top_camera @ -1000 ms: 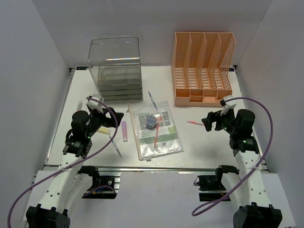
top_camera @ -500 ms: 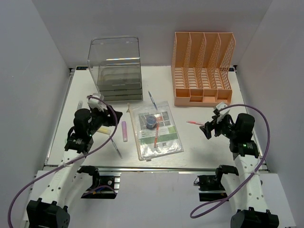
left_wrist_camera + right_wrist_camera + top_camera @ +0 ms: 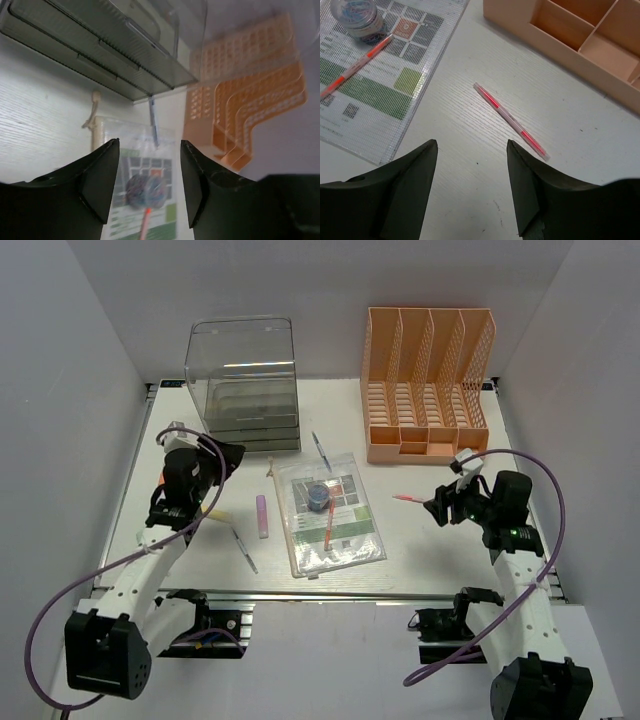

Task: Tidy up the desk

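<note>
Right now the white desk (image 3: 430,555) lies flat under both arms, with a metal rail (image 3: 330,593) along its near edge. At its back stand a clear drawer box (image 3: 243,385) on the left and an orange file rack (image 3: 427,380) on the right. Nearer the middle, a plastic sleeve (image 3: 345,540) holding a printed sheet lies on the desk. A small jar of paper clips (image 3: 318,495) and an orange pen (image 3: 328,528) rest on top of the sleeve. A blue pen (image 3: 320,450) lies just behind the sleeve, a purple marker (image 3: 262,516) lies to its left, and a thin pale pen (image 3: 243,548) sits nearer the rail. A red pen (image 3: 510,120) lies on bare desk to the right of the sleeve, in front of the rack.

The left gripper (image 3: 149,150) hovers over the left side of the desk in front of the drawer box, its two fingers apart with nothing between them. The right gripper (image 3: 471,147) hangs tilted down just beside the red pen, its fingers also apart and empty, clear of the pen.
</note>
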